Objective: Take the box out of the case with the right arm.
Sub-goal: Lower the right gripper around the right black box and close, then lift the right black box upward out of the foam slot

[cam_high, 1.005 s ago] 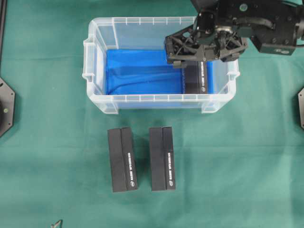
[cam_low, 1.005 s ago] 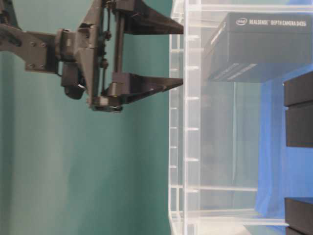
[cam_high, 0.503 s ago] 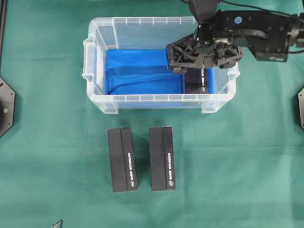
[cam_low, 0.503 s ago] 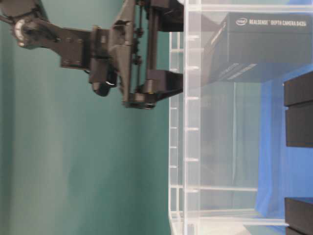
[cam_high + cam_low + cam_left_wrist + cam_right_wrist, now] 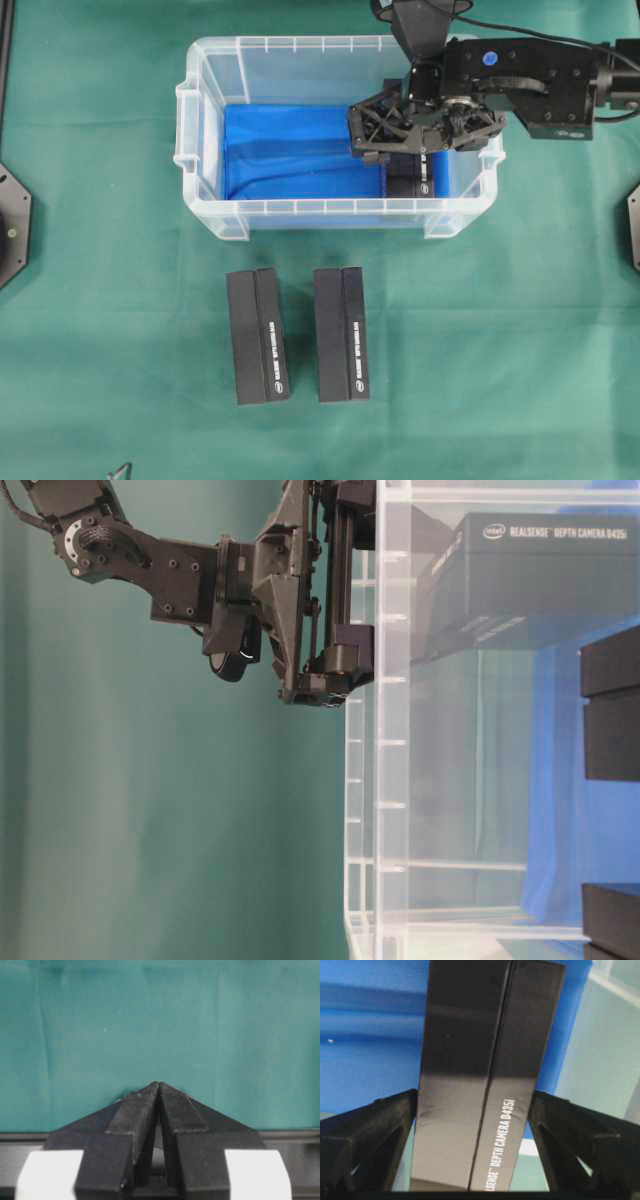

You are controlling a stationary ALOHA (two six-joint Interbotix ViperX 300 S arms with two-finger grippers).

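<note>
Your right tool stood wide open astride the box in the case, gripping nothing, left tool closed, empty

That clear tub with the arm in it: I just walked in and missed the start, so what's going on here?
The right gripper is inside the case, its jaws wide open on either side of the black box lying on the blue sheet. It has not closed on the box yet. Two more boxes lie on the green cloth in front. The left gripper is shut and idle.
</note>
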